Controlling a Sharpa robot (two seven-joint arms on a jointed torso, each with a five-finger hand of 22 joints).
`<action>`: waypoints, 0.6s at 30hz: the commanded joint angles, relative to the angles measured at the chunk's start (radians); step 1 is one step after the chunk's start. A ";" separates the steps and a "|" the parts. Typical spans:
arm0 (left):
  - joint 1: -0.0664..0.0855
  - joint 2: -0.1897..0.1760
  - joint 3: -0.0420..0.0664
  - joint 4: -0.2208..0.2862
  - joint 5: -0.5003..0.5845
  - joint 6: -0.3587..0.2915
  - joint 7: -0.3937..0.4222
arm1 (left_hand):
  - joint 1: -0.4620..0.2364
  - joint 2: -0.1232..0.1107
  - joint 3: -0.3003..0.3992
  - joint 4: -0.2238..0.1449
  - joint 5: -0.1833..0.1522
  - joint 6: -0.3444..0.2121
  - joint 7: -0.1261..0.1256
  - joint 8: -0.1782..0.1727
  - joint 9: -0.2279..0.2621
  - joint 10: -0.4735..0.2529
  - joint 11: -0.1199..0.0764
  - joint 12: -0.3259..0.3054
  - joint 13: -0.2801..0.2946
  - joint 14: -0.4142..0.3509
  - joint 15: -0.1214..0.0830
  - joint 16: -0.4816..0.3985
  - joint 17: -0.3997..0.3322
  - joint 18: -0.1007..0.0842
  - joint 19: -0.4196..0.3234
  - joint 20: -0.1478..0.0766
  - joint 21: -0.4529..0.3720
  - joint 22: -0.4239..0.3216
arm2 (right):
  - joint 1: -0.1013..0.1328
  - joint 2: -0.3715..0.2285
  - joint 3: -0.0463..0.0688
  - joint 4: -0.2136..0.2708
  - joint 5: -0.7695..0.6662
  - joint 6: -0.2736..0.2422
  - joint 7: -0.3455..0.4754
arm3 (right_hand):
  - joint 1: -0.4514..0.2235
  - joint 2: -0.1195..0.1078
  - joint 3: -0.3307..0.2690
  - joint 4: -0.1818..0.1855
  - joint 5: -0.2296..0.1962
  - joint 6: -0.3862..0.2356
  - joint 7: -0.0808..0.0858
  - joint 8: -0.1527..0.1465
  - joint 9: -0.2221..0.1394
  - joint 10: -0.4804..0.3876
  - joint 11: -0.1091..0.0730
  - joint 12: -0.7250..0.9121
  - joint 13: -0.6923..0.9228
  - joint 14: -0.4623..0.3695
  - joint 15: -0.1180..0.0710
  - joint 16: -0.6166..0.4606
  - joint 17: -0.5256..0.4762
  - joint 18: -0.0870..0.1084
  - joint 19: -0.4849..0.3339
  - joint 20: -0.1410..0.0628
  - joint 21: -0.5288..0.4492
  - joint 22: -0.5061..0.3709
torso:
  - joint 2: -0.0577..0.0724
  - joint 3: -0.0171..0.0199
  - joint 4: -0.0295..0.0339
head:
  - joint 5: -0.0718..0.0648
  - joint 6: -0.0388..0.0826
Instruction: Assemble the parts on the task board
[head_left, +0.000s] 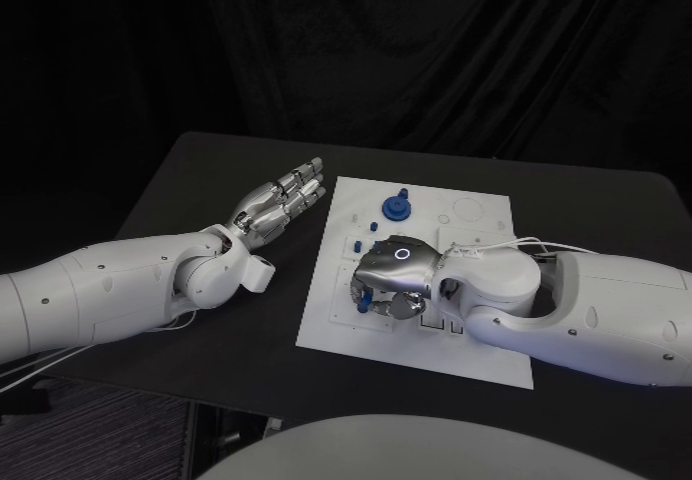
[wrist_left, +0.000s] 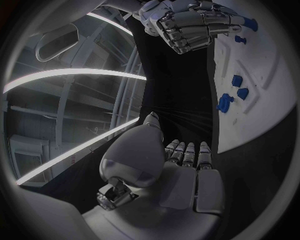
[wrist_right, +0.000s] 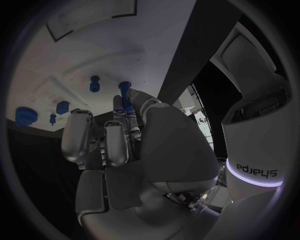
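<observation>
On the black table (head_left: 188, 190): a white task board (head_left: 476, 225), set about mid-table, bearing small blue parts. Near its far edge, a round blue part (head_left: 397, 207), lying flat on the board. Over the board's near-left portion, the right hand (head_left: 392, 275), fingers curled down around a slim blue part (wrist_right: 125, 95), pinched at the fingertips. Just beside the board's left edge, the left hand (head_left: 281, 200), fingers straight and together, holding nothing.

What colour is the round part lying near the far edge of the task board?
Blue; the round part shows best in the head view.
</observation>
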 joint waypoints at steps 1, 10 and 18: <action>-0.002 -0.001 0.001 0.001 -0.001 0.013 0.044 | 0.011 0.000 0.006 -0.002 0.004 0.001 0.009 0.005 0.001 0.002 0.008 -0.007 -0.002 0.001 0.008 -0.004 -0.001 0.006 -0.001 0.005 -0.005 0.001 | -0.008 -0.002 -0.001 -0.008 -0.014 0.020 -0.003 | 0.010 -0.001 0.001 -0.006 0.004 0.005 0.006 0.006 0.050 0.011 -0.001 0.004 0.000 0.005 -0.006 0.002 -0.001 -0.010 -0.001 -0.003 -0.002 0.162 | 0.000 -0.0002 -0.0010 | 0.001 0.000; -0.003 0.001 0.001 -0.001 -0.001 0.015 0.043 | 0.012 0.000 0.007 -0.002 0.005 0.001 0.010 0.005 0.001 0.002 0.009 -0.007 -0.002 0.001 0.008 -0.004 -0.001 0.006 -0.001 0.005 -0.005 0.001 | -0.016 0.001 -0.002 -0.013 -0.014 0.019 0.001 | 0.010 -0.002 0.001 -0.008 0.003 0.005 0.006 0.005 0.051 0.012 -0.001 0.003 0.000 0.004 -0.006 0.001 -0.003 -0.010 -0.002 -0.003 -0.003 0.162 | 0.000 -0.0004 0.0009 | -0.001 0.000; -0.005 0.001 0.001 -0.003 -0.001 0.016 0.042 | 0.013 0.001 0.007 -0.002 0.007 0.001 0.011 0.005 0.001 0.002 0.009 -0.007 -0.002 0.001 0.009 -0.004 -0.001 0.005 -0.001 0.005 -0.004 0.001 | -0.022 0.001 -0.002 -0.014 -0.014 0.015 0.005 | 0.006 -0.001 0.000 -0.009 -0.005 -0.010 0.011 -0.007 0.050 0.002 0.004 -0.009 0.001 0.002 -0.003 -0.001 -0.005 -0.010 -0.004 -0.001 -0.007 0.161 | 0.001 -0.0013 0.0012 | 0.000 0.000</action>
